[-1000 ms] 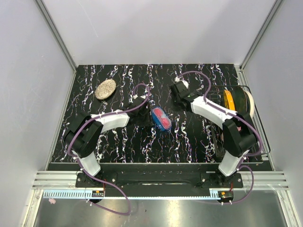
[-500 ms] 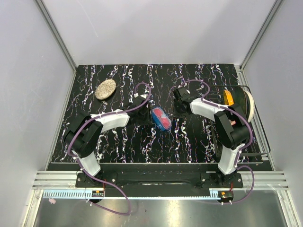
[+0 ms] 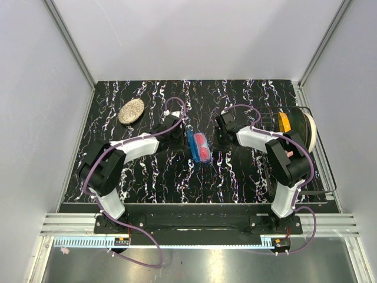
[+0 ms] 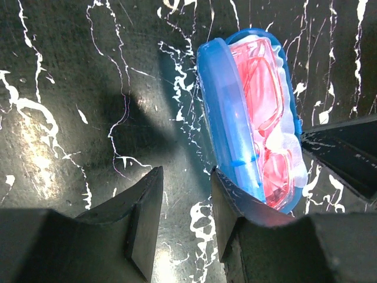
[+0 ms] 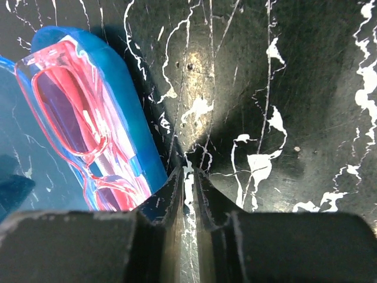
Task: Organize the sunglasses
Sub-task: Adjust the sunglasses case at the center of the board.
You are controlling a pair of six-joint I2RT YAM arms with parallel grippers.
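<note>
Sunglasses (image 4: 262, 100), pink, inside blue case (image 5: 138, 124) (lid (image 4: 227, 118) open)

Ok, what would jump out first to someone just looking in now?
The pink sunglasses lying in the open blue case at mid-table, bright against the black marbled table. Both grippers flank it: the left gripper open on the lid side, the right gripper nearly closed and empty on the other side.
</note>
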